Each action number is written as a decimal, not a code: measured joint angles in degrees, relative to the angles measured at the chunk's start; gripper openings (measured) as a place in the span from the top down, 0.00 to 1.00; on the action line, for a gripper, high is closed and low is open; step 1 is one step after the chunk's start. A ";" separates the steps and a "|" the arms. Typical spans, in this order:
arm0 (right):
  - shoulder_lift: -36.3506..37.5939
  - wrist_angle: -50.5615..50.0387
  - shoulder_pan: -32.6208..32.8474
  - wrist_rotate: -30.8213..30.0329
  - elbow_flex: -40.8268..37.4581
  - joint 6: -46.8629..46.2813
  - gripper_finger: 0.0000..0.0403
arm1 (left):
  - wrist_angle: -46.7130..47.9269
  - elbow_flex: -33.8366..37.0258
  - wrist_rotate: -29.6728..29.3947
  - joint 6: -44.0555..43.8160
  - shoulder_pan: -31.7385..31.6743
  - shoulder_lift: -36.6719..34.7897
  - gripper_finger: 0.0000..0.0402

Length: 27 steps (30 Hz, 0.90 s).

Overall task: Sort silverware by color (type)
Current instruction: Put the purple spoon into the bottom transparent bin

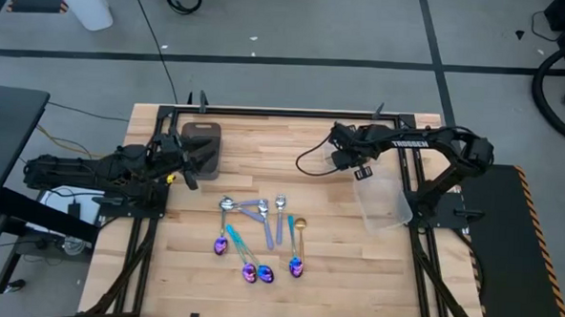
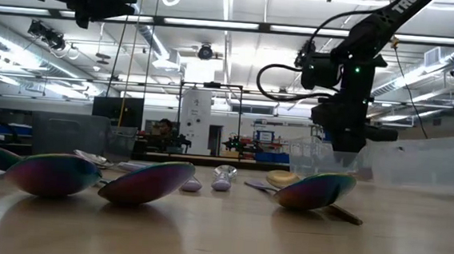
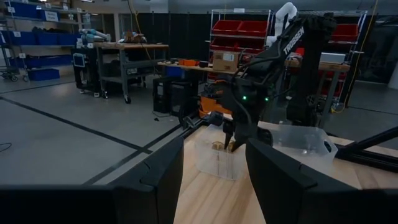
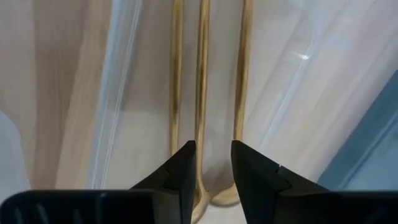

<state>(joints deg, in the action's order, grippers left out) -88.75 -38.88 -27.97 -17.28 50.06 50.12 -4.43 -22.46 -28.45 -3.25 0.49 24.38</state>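
a workshop or lab: red parts bins (image 3: pixel 239 28) on shelving, workbenches (image 3: pixel 127 46), concrete floor, ceiling strip lights (image 2: pixel 218 24).

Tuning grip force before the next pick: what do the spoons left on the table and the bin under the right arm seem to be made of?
The spoons look like polished metal: some silver with lavender handles, one gold, several with an iridescent purple-blue coating and teal handles; the bowls mirror the room in the low view. The bin looks like clear thin plastic, since the wood shows through its walls. The table looks like pale butcher-block wood, with visible planks.
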 joint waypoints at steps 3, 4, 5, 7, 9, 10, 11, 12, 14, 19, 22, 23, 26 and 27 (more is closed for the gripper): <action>-0.03 -3.40 0.69 -0.18 1.72 -1.81 0.73 | 0.01 0.00 0.00 0.00 -0.01 0.00 0.55; -0.03 -4.57 0.92 -0.04 2.53 -2.65 0.73 | 0.01 0.00 0.00 0.01 -0.01 0.00 0.55; -0.03 -6.06 1.12 0.14 3.43 -3.64 0.73 | 0.02 0.02 0.00 0.02 0.00 0.00 0.55; -0.03 -8.61 1.58 0.33 5.39 -5.55 0.73 | 0.00 0.00 0.00 0.00 0.00 0.00 0.55; -0.03 -10.75 1.94 0.33 7.57 -7.38 0.73 | 0.00 0.00 0.00 0.00 0.00 0.00 0.55; -0.03 -12.03 2.15 0.33 8.84 -8.57 0.73 | 0.00 0.00 0.00 0.00 -0.01 -0.02 0.55; -0.03 -13.19 2.41 0.33 10.07 -10.03 0.73 | 0.01 0.01 0.00 0.00 0.00 0.00 0.55; -0.03 -14.06 2.72 0.33 11.39 -11.89 0.73 | 0.00 0.02 0.00 -0.06 0.00 0.00 0.55; -0.03 -15.84 3.42 0.14 14.30 -17.35 0.73 | 0.00 0.01 0.00 -0.13 0.00 0.00 0.55; -0.03 -18.49 5.12 -3.78 22.72 -33.62 0.73 | 0.00 0.01 0.01 -0.14 0.00 0.00 0.55; -0.03 -20.61 5.88 -3.89 28.20 -39.67 0.73 | 0.00 0.00 0.00 -0.46 0.00 -0.02 0.55; -0.03 -21.17 6.21 -3.48 30.05 -41.02 0.73 | 0.00 0.00 0.02 -0.55 0.00 -0.02 0.55; -0.03 -23.15 7.34 -2.49 35.37 -44.36 0.73 | 0.00 0.00 0.02 -0.55 0.00 -0.02 0.55; -0.03 -23.79 7.72 -2.43 37.27 -45.54 0.73 | 0.00 0.01 0.02 -0.55 0.00 0.00 0.55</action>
<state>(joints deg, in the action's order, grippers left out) -88.77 -62.67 -20.26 -19.71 87.32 4.58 -4.43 -22.45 -28.42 -3.79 0.49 24.38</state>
